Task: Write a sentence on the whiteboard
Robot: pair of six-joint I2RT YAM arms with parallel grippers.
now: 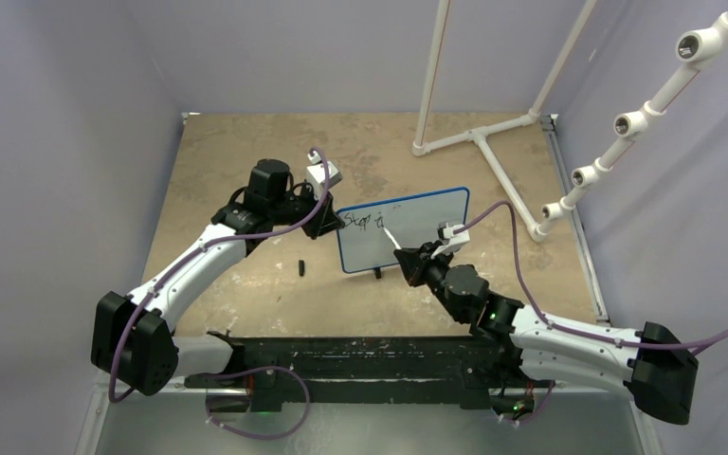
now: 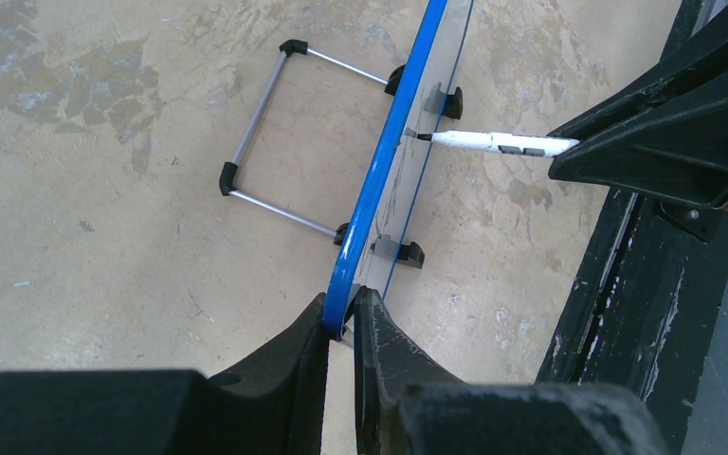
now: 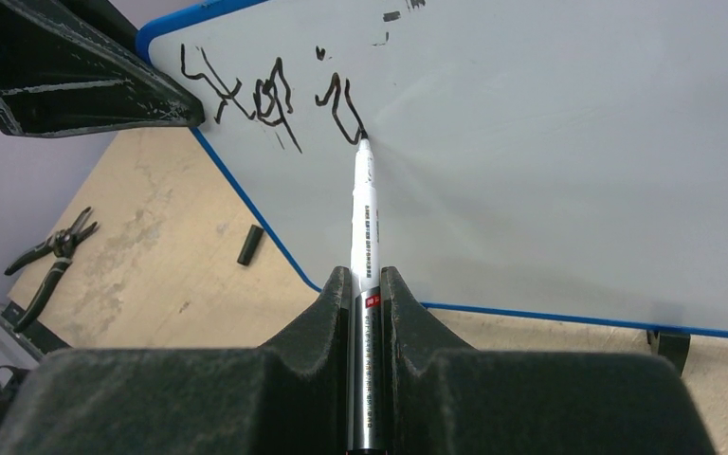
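On the whiteboard [image 1: 417, 216] edge the left pincer [image 2: 341, 308] is clamped; right pincer [image 3: 365, 280] grips a marker [image 3: 364, 213].

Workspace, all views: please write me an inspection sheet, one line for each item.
Surface: tan, stained table.
Job's things: whiteboard upright on its feet; sentence partly written near the left end; marker tip touching the board.
Clutter: small black cap; pliers on the table.
Grippers: left gripper shut on the whiteboard's edge; right gripper shut on the marker.
Cables: purple cable along each arm.
Surroundings: white pipe frame; plain walls.
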